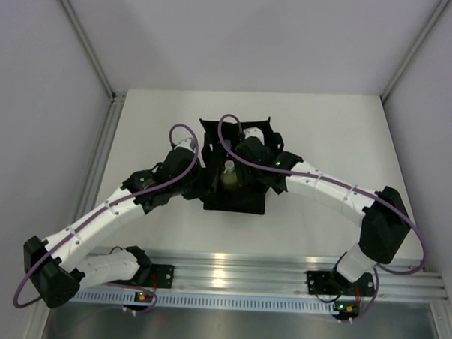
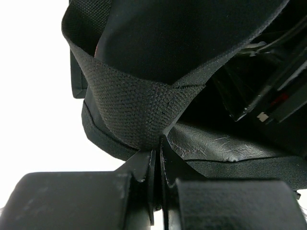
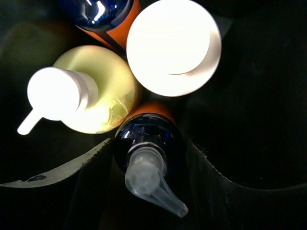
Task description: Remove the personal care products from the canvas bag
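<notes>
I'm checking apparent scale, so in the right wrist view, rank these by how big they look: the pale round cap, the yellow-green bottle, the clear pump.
Largest, tied: pale round cap and yellow-green bottle; they look alike, and the cap may be nearer.
Smallest: clear pump.

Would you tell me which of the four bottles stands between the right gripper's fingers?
The orange bottle with the clear pump: it alone stands between the fingers; the second orange bottle, the yellow-green bottle and the pale-capped bottle stand beyond them.
</notes>
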